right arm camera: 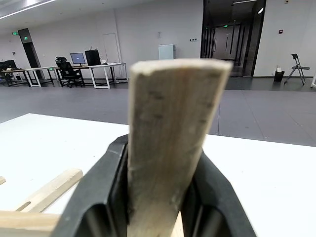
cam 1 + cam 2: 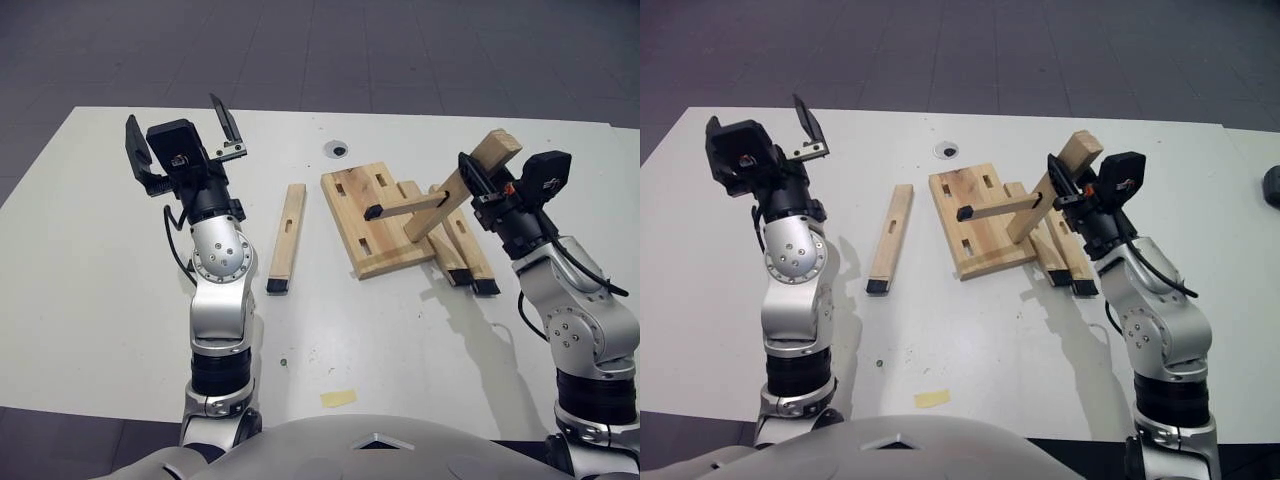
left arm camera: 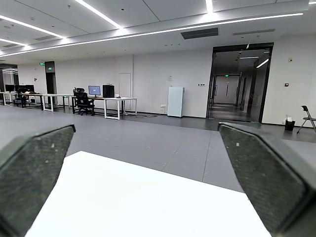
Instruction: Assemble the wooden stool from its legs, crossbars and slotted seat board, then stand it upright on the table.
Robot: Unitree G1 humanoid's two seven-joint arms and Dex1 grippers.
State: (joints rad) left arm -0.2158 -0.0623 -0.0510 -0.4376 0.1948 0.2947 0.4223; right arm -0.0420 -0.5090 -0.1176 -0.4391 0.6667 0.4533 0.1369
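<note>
White table (image 2: 100,250) is carrying all parts; grey tiled floor (image 2: 300,50) is running past its 12 o'clock edge. Wrist views are showing an open hall: strip lights (image 3: 148,32) overhead, desks with monitors (image 3: 106,101), a white cabinet (image 3: 175,101) and a dark doorway (image 3: 239,84). Slotted seat board (image 2: 378,215) is lying flat just right of table centre, turned askew. Loose leg (image 2: 287,238), dark foot toward 6 o'clock, is lying at the board's 9 o'clock, apart from it. Spare legs (image 2: 470,255) are lying bunched against the board's 3 to 4 o'clock side, dark feet toward 6 o'clock. Round port (image 2: 338,150) is sitting at the board's 11 o'clock; a scrap of yellow tape (image 2: 338,398) is lying near the 6 o'clock table edge. Left arm is standing raised at 9 o'clock over bare table, left claw (image 2: 180,130) pointing up toward 12 o'clock with fingers (image 3: 34,182) spread wide, holding nothing. Right arm is bending in from 3 o'clock; right claw (image 2: 478,180) is clamping a thick bar (image 1: 170,148) between its jaws. That bar is tilting, upper end toward 1 o'clock. A thin bar (image 2: 405,207) is jutting from it toward 9 o'clock, dark tip over the board; contact with the board cannot be told.
</note>
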